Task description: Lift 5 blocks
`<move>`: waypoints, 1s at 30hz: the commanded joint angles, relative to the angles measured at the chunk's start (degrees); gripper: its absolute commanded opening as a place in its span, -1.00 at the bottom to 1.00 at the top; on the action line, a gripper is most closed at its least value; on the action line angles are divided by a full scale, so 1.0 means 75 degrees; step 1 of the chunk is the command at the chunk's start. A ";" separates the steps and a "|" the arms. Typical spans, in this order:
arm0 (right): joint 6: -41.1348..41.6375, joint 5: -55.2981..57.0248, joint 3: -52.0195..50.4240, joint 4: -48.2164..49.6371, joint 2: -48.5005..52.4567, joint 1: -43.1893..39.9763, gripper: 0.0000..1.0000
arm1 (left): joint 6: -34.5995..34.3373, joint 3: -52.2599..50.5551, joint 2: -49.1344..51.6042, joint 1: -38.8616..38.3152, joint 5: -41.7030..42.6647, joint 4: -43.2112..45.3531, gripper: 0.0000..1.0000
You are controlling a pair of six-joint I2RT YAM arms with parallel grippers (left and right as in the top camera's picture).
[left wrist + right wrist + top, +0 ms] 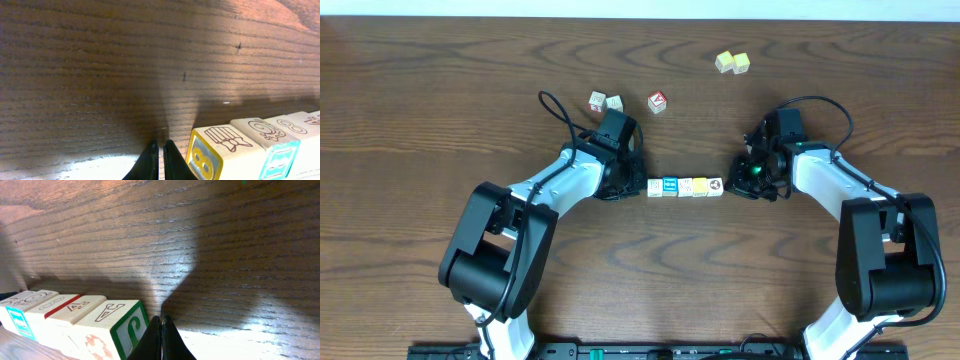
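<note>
Overhead, blocks (685, 187) rowed between left jaws, right jaws, both pinched together, wrist views add printed faces, pale cubes (732, 62) apart

On the table (420, 120), the five blocks (685, 187) lie in one row at mid-table, side by side and touching, running left to right. The left gripper (161, 160) sits just beside the row's left end, and the right gripper (161, 335) just beside its right end, so the row lies between them. Behind the left gripper, farther from the robot, two cubes (605, 102) lie just beside each other. A lone cube (658, 101) lies near them on their right. Farther back and to the right, well apart from the row, a pair of cubes (732, 62) lies side by side.
</note>
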 commanded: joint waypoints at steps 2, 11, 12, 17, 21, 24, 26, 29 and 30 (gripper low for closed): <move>-0.0306 -0.0090 -0.0038 0.0009 0.0067 0.0050 -0.98 | 0.0143 -0.0050 0.0085 -0.0015 0.0224 0.0015 -0.85; -0.0312 -0.0318 -0.0035 0.0012 0.0067 0.0050 -0.98 | 0.0335 -0.0050 0.0085 -0.0015 0.0723 0.0178 -0.86; -0.0312 -0.0318 -0.0038 0.0015 0.0067 0.0050 -0.98 | 0.0335 -0.0050 0.0085 -0.0015 0.0726 0.0178 -0.86; -0.0309 -0.0361 -0.0035 0.0015 0.0067 0.0052 -0.98 | 0.0335 -0.0050 0.0085 -0.0015 0.0726 0.0178 -0.86; -0.0309 -0.0490 -0.0035 0.0067 0.0067 0.0052 -0.98 | 0.0332 -0.0050 0.0085 -0.0015 0.0723 0.0178 -0.86; -0.0309 -0.0487 -0.0035 0.0070 0.0067 0.0052 -0.98 | 0.0332 -0.0050 0.0085 -0.0015 0.0723 0.0178 -0.86; -0.0306 -0.0493 -0.0035 0.0070 0.0067 0.0052 -0.98 | 0.0332 -0.0050 0.0085 -0.0015 0.0723 0.0178 -0.86; -0.0140 -0.0545 -0.0035 0.0070 0.0067 0.0064 -0.98 | 0.0332 -0.0050 0.0085 -0.0017 0.0726 0.0178 -0.86; -0.0064 -0.0545 -0.0035 0.0070 0.0067 0.0073 -0.98 | 0.0332 -0.0050 0.0085 -0.0017 0.0726 0.0178 -0.86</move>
